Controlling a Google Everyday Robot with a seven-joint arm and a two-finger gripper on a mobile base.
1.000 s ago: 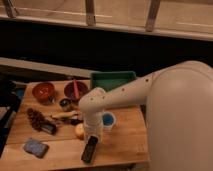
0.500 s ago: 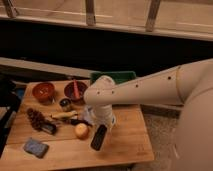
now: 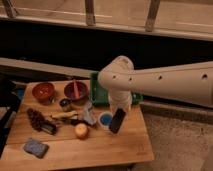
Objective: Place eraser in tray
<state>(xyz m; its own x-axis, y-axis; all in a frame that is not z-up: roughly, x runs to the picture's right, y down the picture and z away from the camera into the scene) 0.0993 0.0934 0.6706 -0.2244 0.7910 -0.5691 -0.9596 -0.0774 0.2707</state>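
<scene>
The eraser (image 3: 117, 121), a flat black block, hangs tilted from my gripper (image 3: 120, 110), which is shut on its top end. It is held above the wooden table, just right of the blue cup (image 3: 104, 119) and a little in front of the green tray (image 3: 97, 93). The tray stands at the back of the table. My white arm crosses over it and hides its middle and right part.
Two red-brown bowls (image 3: 44, 91) (image 3: 76, 91) stand at the back left, one with a red utensil. A small can (image 3: 65, 104), a pinecone (image 3: 36, 119), a small dark block (image 3: 49, 128), an orange ball (image 3: 81, 130) and a blue-grey sponge (image 3: 36, 147) lie on the table (image 3: 100, 150).
My gripper has carried the eraser up from the table's front, to the right and back toward the tray. The other things have not moved.
</scene>
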